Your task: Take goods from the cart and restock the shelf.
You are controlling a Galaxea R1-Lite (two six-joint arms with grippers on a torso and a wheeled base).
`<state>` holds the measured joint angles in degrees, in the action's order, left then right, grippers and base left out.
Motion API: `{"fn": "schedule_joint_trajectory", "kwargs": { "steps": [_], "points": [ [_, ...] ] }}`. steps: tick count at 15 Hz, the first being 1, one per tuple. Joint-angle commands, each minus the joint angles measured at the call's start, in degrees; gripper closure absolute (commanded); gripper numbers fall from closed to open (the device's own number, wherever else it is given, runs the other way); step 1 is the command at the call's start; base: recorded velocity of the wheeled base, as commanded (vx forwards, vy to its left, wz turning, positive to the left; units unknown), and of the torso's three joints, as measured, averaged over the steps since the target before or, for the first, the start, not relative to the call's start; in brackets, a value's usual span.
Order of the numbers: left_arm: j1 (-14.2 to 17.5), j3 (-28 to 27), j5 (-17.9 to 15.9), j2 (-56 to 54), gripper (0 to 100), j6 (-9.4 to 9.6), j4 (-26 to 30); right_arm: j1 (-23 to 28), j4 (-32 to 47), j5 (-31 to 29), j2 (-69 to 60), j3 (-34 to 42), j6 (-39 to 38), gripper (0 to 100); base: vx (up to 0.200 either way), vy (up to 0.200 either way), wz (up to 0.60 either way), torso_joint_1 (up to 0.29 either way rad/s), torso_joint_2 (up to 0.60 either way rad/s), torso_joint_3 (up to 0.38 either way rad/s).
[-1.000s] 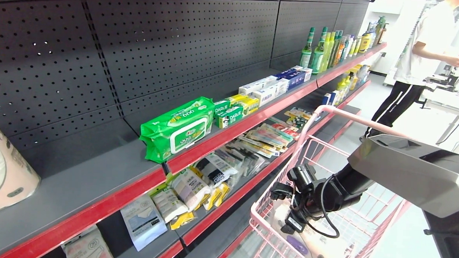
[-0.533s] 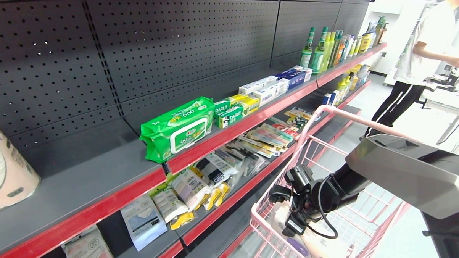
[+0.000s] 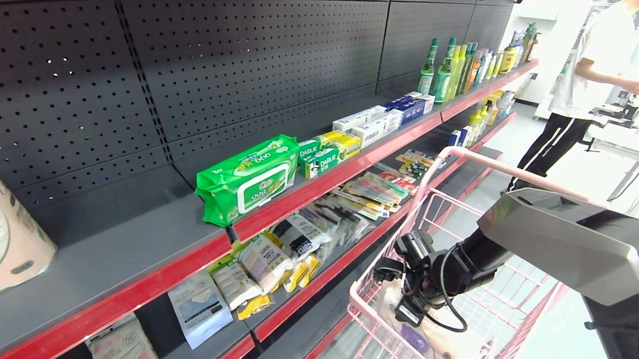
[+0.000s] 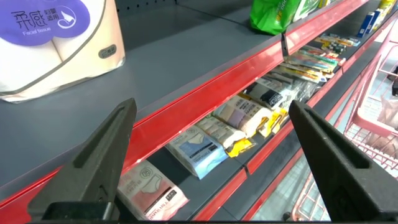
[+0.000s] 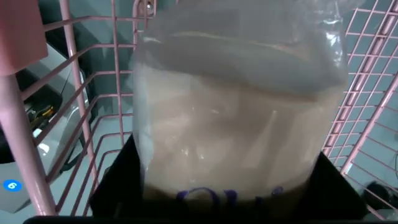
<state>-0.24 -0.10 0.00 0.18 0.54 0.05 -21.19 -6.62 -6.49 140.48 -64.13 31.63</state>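
Right gripper [image 5: 227, 186] jaws spread wide, one either side of the tissue-roll pack [image 5: 236, 118]; I can't tell if the pads bite yet. The pack lies down in the pink cart [image 3: 461, 152], at the corner towards the shelf [image 3: 136, 247]. I judge it light, bulky and squashy with slick film, so I'd grip across the mid-body, not the loose wrap. Left gripper [image 4: 211, 155] jaws spread, holding nothing, off the shelf's front edge near a matching pack [image 4: 56, 43]

One green wipes pack [image 3: 245, 179] and one toilet-roll pack [image 3: 3, 243] sit on the shelf [image 3: 126, 242]. A second roll pack [image 5: 236, 143] lies in the one pink cart [image 3: 490, 165]
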Motion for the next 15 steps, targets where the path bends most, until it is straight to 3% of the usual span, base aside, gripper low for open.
{"fn": "schedule_joint_trajectory", "kwargs": {
  "steps": [1,5,15],
  "points": [
    [0.0,0.0,0.0,0.0,0,-0.01,0.0,0.0,-0.1,-0.1,0.3,0.3,-0.5,100,0.0,0.0,0.0,0.0,0.0,0.0],
    [0.0,0.0,0.0,0.0,0,-0.01,0.0,-1.3,0.6,-0.5,-7.8,2.1,-10.5,100,0.0,0.0,0.0,0.0,0.0,0.0],
    [0.0,0.0,0.0,0.1,0,-0.01,0.0,2.6,0.6,-3.6,-36.1,12.0,-11.1,100,0.0,0.0,0.0,0.0,0.0,0.0]
  ]
}}
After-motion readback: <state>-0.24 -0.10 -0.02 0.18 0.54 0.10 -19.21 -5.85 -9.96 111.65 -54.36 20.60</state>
